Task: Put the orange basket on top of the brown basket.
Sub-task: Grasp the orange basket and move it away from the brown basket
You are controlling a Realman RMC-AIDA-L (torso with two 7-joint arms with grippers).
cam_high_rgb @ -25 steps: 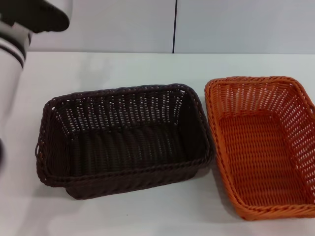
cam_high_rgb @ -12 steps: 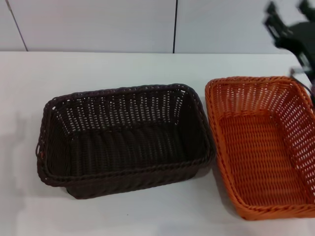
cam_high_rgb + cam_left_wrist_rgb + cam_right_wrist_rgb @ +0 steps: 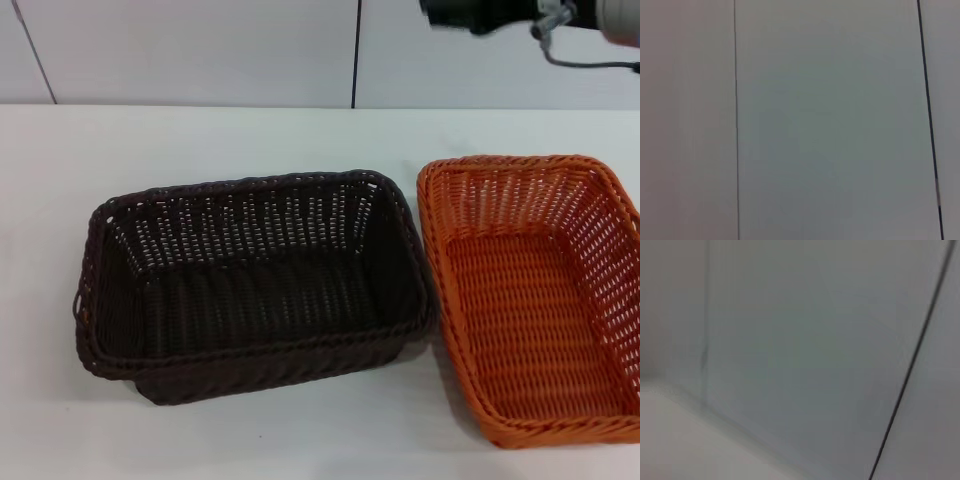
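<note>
The orange basket (image 3: 535, 295) stands on the white table (image 3: 230, 135) at the right of the head view, upright and empty, its right side cut off by the picture's edge. The brown basket (image 3: 255, 285) stands beside it at centre-left, upright and empty, with their rims nearly touching. Part of my right arm (image 3: 480, 12) crosses the top right edge, high above and behind the orange basket, touching nothing. My left arm is out of view. Both wrist views show the pale wall panels (image 3: 830, 120), the right one also some of the white table.
A grey panelled wall (image 3: 200, 50) with a dark seam rises behind the table's far edge. Bare table lies to the left of and in front of the brown basket. A thin cable (image 3: 590, 63) hangs by the right arm.
My left arm has left the top left of the view. My right arm has risen from the right edge to the top edge. The baskets have not moved.
</note>
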